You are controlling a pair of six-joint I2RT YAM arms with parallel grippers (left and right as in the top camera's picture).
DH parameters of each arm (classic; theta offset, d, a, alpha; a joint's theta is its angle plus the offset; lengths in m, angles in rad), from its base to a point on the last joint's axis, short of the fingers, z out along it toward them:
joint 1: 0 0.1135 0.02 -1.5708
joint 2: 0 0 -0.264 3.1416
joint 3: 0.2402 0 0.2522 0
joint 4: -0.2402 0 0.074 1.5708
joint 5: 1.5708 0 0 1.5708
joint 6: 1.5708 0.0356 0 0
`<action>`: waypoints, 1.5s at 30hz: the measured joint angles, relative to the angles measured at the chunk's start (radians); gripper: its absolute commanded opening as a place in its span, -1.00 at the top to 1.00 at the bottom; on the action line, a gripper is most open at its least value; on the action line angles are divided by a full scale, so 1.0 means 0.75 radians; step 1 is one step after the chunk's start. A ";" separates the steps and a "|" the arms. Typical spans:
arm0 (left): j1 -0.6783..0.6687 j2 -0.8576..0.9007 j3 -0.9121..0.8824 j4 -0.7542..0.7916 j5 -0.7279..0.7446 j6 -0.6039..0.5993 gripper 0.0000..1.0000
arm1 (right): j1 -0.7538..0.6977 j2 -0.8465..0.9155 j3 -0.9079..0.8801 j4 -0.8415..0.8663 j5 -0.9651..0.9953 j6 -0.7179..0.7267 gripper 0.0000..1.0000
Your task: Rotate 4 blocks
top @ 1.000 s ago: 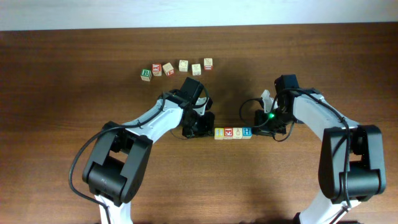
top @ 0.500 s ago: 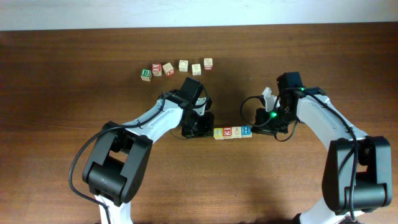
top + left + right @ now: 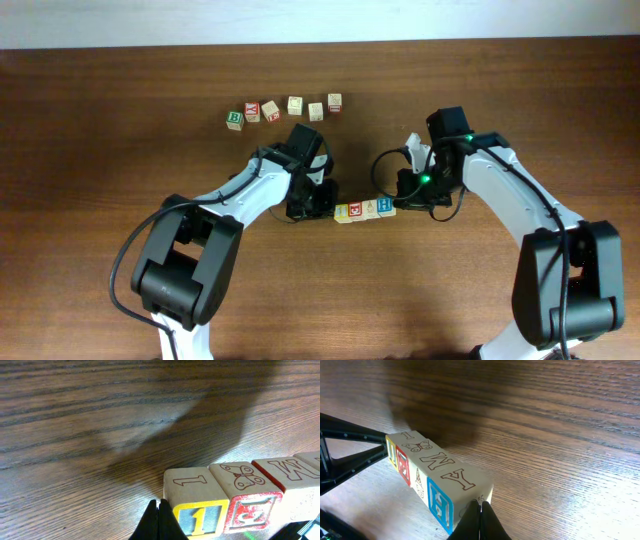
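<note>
Left claw (image 3: pixel 159 521) and right claw (image 3: pixel 481 521), both shut, bracket the four blocks (image 3: pixel 364 210). Their row is barely slanted; most turning likely remains.

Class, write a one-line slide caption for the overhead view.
Shut left gripper and shut right gripper flank a four-block row on the wooden table; six loose cubes lie beyond.

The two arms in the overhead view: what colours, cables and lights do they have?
Both arms have white curved links and black joint housings. The left arm carries a thin black cable looping beside its base; the right arm has a black cable loop near its wrist and a small green light. The left gripper and right gripper are black, with thin fingers tapering to points.
</note>
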 measured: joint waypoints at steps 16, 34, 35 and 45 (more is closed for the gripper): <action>0.013 0.015 -0.003 -0.004 -0.038 0.000 1.00 | 0.086 -0.035 0.109 -0.040 -0.022 0.029 0.91; 0.016 0.017 -0.011 -0.008 -0.070 0.000 1.00 | 0.200 -0.072 0.143 0.004 -0.111 0.094 0.91; 0.016 0.017 -0.011 -0.007 -0.070 0.000 1.00 | 0.207 -0.072 0.143 0.011 -0.128 0.099 0.91; -0.008 0.017 -0.011 0.017 0.032 0.001 1.00 | 0.240 -0.072 0.143 0.018 -0.191 0.105 0.91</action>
